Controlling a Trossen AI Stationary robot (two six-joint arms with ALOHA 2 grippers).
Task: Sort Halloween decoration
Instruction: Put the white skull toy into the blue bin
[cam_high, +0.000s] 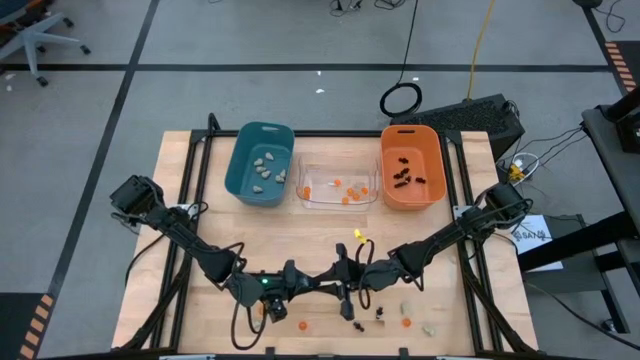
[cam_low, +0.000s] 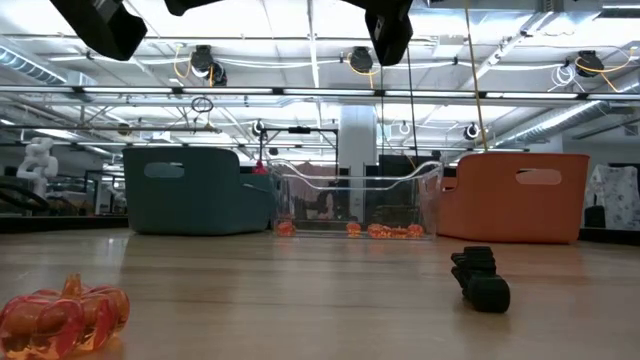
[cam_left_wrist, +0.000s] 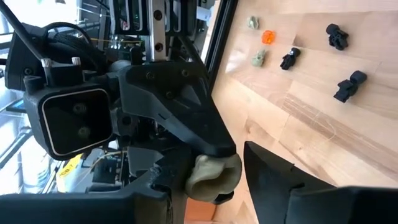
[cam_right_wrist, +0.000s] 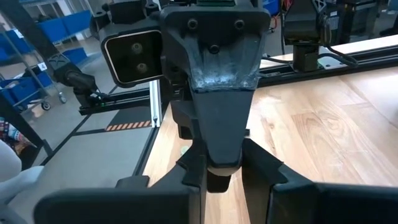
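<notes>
The left tool (cam_left_wrist: 217, 180) and right tool (cam_right_wrist: 221, 171) meet nose to nose, the right one pinching one pale lump (cam_left_wrist: 212, 176) between its tips, the left one still closing on it. For a clean handover, let the left tool's fingers clamp fully before the right tool's narrow grip lets go; the teal bin (cam_high: 260, 165) lies well beyond them.

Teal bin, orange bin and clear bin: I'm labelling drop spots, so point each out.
Teal bin (cam_high: 243, 150): high view, left wall.
Clear bin (cam_high: 337, 203): high view, near rim.
Orange bin (cam_high: 436, 168): high view, right wall.
</notes>
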